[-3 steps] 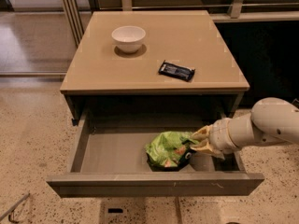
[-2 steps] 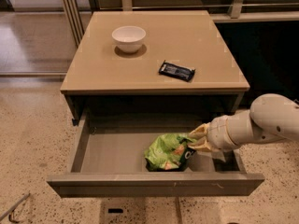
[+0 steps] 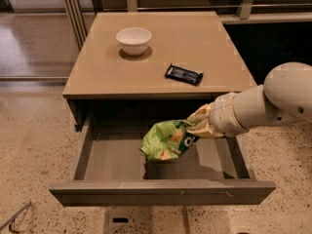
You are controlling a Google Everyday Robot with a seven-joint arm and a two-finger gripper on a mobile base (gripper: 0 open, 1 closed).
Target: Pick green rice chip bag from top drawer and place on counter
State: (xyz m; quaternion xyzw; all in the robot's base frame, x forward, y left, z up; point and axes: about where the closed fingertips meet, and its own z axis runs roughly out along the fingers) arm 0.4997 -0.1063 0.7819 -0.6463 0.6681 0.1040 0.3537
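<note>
— Where's the green rice chip bag [image 3: 168, 140]?
— Held above the floor of the open top drawer [image 3: 112, 161], below the tabletop [image 3: 107, 72].
— And the end effector [image 3: 197, 126]?
— At the drawer's right side, pinching the bag's right end.

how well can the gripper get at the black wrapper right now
Probably not yet: the gripper holds the green rice chip bag above the top drawer, in front of the counter. The black wrapper itself lies uncovered.
</note>
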